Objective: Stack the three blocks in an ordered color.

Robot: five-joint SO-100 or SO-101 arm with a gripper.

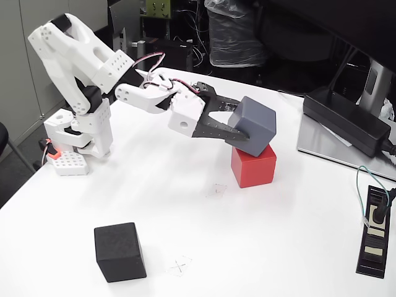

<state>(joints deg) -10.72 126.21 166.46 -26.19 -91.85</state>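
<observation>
In the fixed view a bright red cube [254, 166] sits on the white table [278, 247], right of centre. A slate grey cube [253, 124] is directly over it, tilted, its lower corner at or just above the red top. My gripper [238, 127] reaches in from the left, its dark fingers [218, 131] shut on the grey cube's left side. A black cube [119, 251] rests alone near the front left of the table, well apart from the arm.
A flat black power brick [346, 119] lies at the right rear on a grey pad. At the right edge sits a black socket strip [374, 230] with a plugged cable. The arm's white base [80, 136] stands at the left rear.
</observation>
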